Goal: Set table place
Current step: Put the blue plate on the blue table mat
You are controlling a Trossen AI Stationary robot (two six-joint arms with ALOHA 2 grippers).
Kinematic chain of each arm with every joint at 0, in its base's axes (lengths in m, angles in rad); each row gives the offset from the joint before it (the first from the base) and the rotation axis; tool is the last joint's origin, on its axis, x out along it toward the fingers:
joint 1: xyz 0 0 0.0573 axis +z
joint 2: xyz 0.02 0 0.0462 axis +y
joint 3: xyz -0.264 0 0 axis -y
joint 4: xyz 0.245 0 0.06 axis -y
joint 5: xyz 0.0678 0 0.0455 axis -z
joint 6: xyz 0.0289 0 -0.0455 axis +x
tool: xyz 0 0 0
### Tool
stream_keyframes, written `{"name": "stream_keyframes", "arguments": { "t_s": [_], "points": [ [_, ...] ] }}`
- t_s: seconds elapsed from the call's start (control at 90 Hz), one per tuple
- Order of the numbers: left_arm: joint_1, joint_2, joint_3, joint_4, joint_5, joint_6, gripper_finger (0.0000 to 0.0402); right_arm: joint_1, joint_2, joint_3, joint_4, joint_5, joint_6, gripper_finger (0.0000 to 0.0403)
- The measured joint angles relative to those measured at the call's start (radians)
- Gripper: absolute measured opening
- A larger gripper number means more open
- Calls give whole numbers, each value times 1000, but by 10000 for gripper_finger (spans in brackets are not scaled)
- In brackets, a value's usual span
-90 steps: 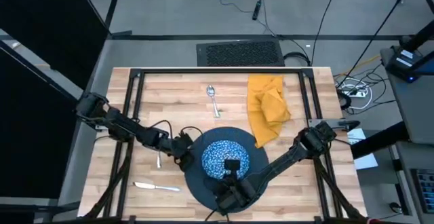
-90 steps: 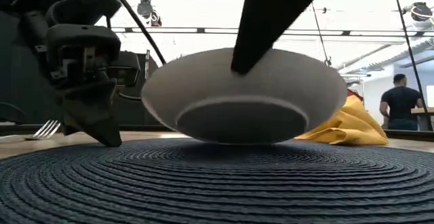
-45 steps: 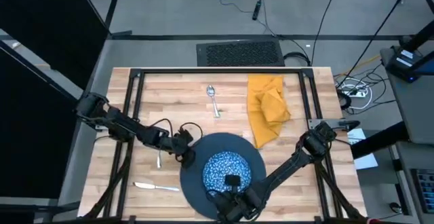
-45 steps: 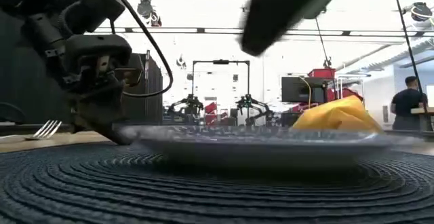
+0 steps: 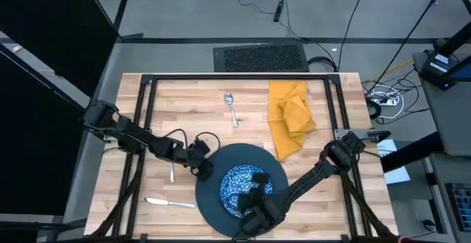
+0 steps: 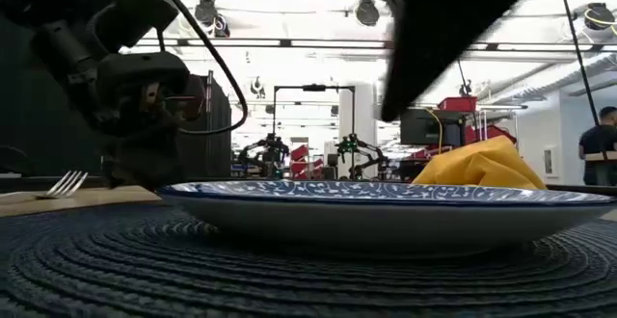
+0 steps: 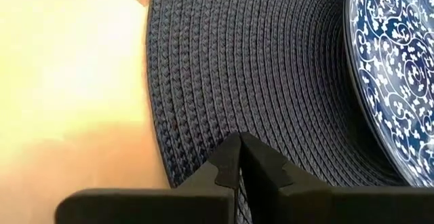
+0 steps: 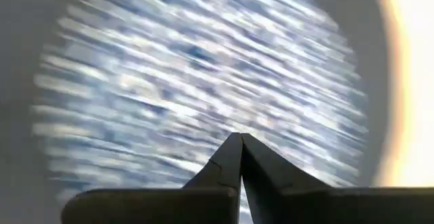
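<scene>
We see the bowl (image 5: 243, 185) resting upright on the round dark woven mat (image 5: 213, 199) near the table's (image 5: 191, 103) front edge. A second ago the low view showed it tipped, its pale underside facing the camera; half a second ago it lay flat but smeared; now its blue-patterned rim (image 6: 386, 195) sits level and sharp. In the high view the mat sits a little nearer the front edge than a second ago, and the right arm has shifted with it.

The right gripper (image 5: 254, 191) hangs over the bowl. In its wrist view the two dark fingers (image 8: 230, 163) meet at the tips, pressed together on nothing, with the blue pattern streaked behind them. The left gripper (image 5: 201, 163) sits at the mat's left rear edge, much where it was. Its wrist view shows its fingers (image 7: 234, 161) likewise closed tip to tip over the mat's weave (image 7: 258, 81), the bowl (image 7: 400, 61) off to one side.

The high view gives the rest: the yellow napkin (image 5: 291, 116) crumpled at the right rear, the spoon (image 5: 232, 109) at the rear centre, the fork (image 5: 172, 172) just left of the mat under the left arm, the knife (image 5: 169, 202) near the front left. None has moved. The low view alone shows the fork's tines (image 6: 66, 181) at table height, the napkin (image 6: 477, 164) peaking behind the bowl, and a person (image 6: 603, 149) at the far right.
</scene>
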Motion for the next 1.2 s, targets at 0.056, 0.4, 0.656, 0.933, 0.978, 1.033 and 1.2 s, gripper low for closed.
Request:
{"name": "stream_keyframes", "arguments": {
  "t_s": [0.056, 0.4, 0.656, 0.933, 0.978, 1.033, 1.2],
  "points": [
    [0, -32, 6, -18, -12, 24, 0, -4, -13, 0, -116, 39, 66, 1],
    [-3, -398, 38, -168, -60, 17, 0, 21, -322, -283, -217, 55, 251, 0],
    [-5, -422, 39, -141, 76, -27, 1, 87, -872, -1039, 645, -136, 403, 19],
    [1, -423, 39, -45, 17, -48, 57, 28, -1167, -1588, 1554, -151, 470, 103],
    [1, -419, 39, -47, 9, -99, 72, 18, -1176, -1616, 1553, -152, 520, 116],
    [1, -407, 39, -47, 5, -165, 90, 8, -1173, -1638, 1544, -156, 557, 131],
    [0, -325, 39, 18, 18, -254, 125, -31, -1139, -1641, 1537, -157, 545, 160]
  ]
}}
